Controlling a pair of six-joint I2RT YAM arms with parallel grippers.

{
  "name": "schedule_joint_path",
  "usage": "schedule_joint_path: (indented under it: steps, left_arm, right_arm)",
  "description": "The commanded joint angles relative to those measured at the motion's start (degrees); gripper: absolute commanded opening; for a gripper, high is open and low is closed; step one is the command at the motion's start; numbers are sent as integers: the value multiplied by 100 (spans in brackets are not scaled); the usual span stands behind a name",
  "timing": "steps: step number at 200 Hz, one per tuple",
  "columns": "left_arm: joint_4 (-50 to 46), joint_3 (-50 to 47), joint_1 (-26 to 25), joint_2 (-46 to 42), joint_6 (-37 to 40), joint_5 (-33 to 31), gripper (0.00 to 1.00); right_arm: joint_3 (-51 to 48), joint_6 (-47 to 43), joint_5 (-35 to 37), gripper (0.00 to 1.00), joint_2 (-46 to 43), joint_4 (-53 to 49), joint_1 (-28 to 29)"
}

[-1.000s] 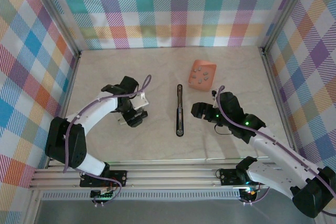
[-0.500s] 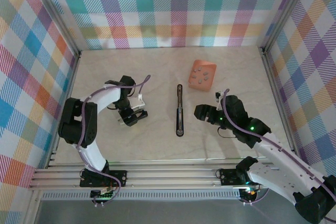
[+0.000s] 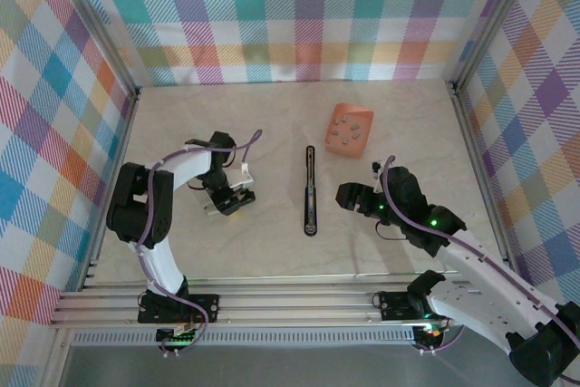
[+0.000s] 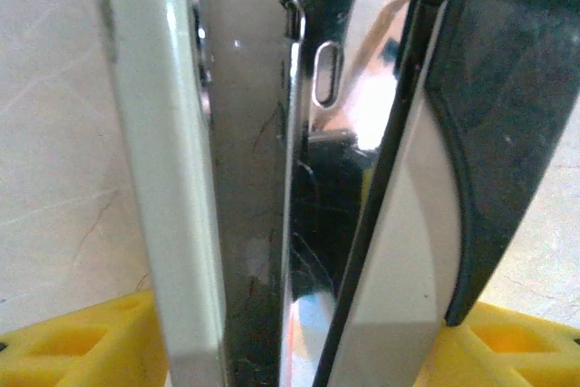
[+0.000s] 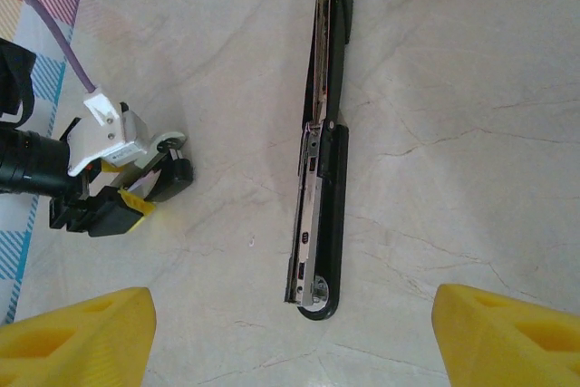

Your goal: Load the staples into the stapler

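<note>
A long black stapler (image 3: 310, 192) lies opened out flat at mid-table, its chrome magazine (image 5: 308, 197) facing up. My left gripper (image 3: 227, 200) stands over a small white, chrome and black object (image 4: 344, 178), which lies on its side between its yellow fingertips (image 4: 63, 351). Whether the pads press on it is unclear. My right gripper (image 3: 348, 195) hovers just right of the stapler's near end, open, and nothing lies between its yellow fingertips (image 5: 77, 333). The staples are hidden from me.
An orange box (image 3: 349, 130) with grey dots sits behind and to the right of the stapler. Metal rails and plaid walls close in the table (image 3: 408, 242) on three sides. Bare tabletop lies in front of the stapler.
The left jaws have narrowed around the small object and the left gripper has come down toward the table. The right gripper has drifted slightly right. The stapler has not moved.
</note>
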Motion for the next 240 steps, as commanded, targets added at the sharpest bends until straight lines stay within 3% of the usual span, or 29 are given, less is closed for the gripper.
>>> schedule_joint_path:
  steps: [1, 69, 100, 120, 129, 142, 165, 198, 240]
  left_arm:
    - [3, 226, -13, 239, -127, 278, 67]
    - [177, 332, -397, 419, -259, 200, 79]
    - [258, 335, -446, 351, -313, 220, 61]
    - [206, 360, -446, 213, -296, 261, 32]
    - [144, 370, -446, 93, -286, 343, 24]
    - [30, 403, -446, -132, -253, 481, 17]
    - [-265, 457, -455, -648, -233, 891, 16]
    - [-659, 419, -541, -1518, 37, 2002, 15]
    - [-723, 112, -841, -2506, 667, 3512, 14]
  right_arm:
    - [-82, 90, 44, 79, -114, 45, -30]
    - [-306, 291, 77, 79, -288, 163, -30]
    - [-303, 277, 105, 79, -345, 108, -30]
    - [-308, 281, 121, 79, -371, 94, -31]
    - [-325, 278, 125, 79, -382, 95, -26]
    - [-338, 263, 119, 79, -376, 117, -30]
    - [-362, 92, 27, 79, -345, 292, -30]
    - [-369, -1316, -714, 79, -91, 1003, -22]
    - [182, -3844, -2408, 81, 784, 1061, -1]
